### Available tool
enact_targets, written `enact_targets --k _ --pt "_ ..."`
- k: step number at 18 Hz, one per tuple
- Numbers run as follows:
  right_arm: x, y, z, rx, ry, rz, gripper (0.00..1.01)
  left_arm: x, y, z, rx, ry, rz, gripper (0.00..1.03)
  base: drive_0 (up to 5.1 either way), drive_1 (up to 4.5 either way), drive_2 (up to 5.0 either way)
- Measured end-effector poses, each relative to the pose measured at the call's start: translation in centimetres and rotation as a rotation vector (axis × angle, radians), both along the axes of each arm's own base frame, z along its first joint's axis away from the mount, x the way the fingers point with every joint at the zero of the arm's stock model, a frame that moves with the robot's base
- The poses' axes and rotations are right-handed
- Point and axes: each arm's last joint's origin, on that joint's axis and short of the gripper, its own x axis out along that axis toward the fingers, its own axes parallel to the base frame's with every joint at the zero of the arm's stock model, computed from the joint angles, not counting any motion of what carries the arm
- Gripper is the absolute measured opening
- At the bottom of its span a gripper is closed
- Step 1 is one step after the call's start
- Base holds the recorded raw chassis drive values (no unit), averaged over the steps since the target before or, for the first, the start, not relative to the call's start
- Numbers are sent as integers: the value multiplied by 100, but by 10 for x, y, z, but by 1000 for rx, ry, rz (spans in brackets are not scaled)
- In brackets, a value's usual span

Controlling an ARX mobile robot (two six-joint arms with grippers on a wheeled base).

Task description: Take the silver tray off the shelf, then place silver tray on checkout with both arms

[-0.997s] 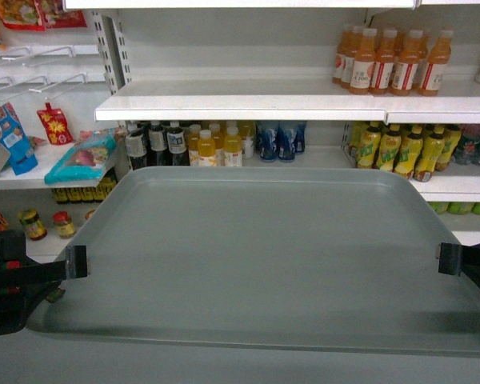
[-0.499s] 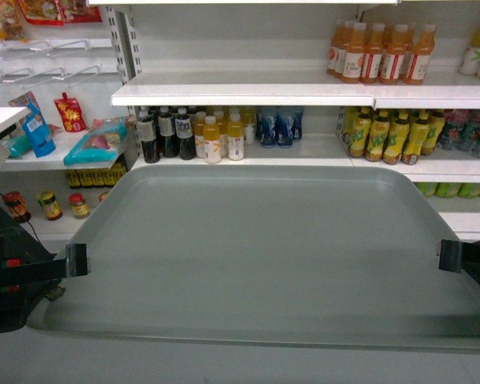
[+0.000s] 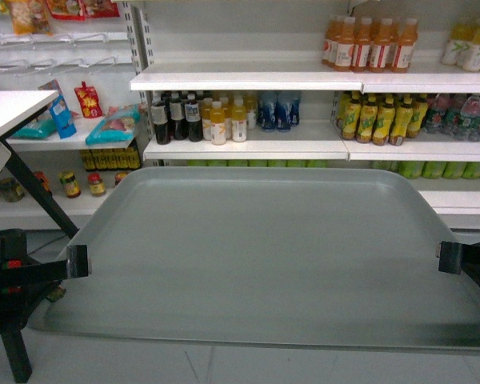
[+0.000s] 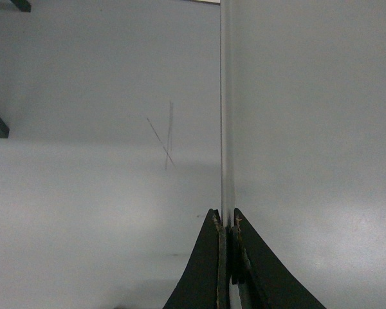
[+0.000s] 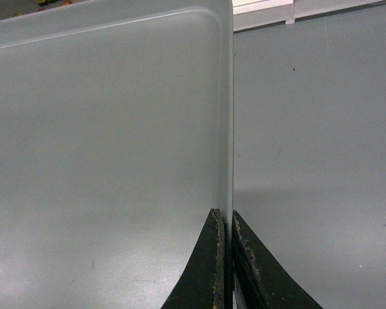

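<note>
The silver tray (image 3: 264, 256) hangs level in the air in front of the shelves, held by both arms. My left gripper (image 3: 78, 262) is shut on its left rim and my right gripper (image 3: 450, 258) is shut on its right rim. In the left wrist view the left gripper (image 4: 226, 222) pinches the thin rim, with the silver tray (image 4: 309, 129) to the right and floor to the left. The right gripper (image 5: 225, 222) clamps the rim of the silver tray (image 5: 103, 129) the same way. The bare white shelf (image 3: 248, 80) lies beyond the tray. I cannot make out the checkout for certain.
A white flat top (image 3: 12, 104) on slanted black legs (image 3: 32, 192) stands at the left edge. Store shelves behind hold bottled drinks (image 3: 216, 120), orange bottles (image 3: 368, 44) and snack packs (image 3: 112, 124). Grey floor (image 5: 315, 161) lies under the tray.
The shelves have shrunk and slid away in the head view, so I have backed off with the tray. The white top on black legs has come into view at left. Both grips are unchanged.
</note>
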Motion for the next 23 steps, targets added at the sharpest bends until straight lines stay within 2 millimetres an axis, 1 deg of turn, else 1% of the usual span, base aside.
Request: enact_targets --k 8,16,23 --pt "0 0 0 -1 2 0 3 0 0 0 0 -1 0 3 0 -403 403" --pt "0 0 0 0 0 0 3 0 0 0 -1 -2 1 3 0 0 0" --pt "-1 0 0 -1 2 -2 3 0 0 0 -1 -2 -1 3 -464 233 233"
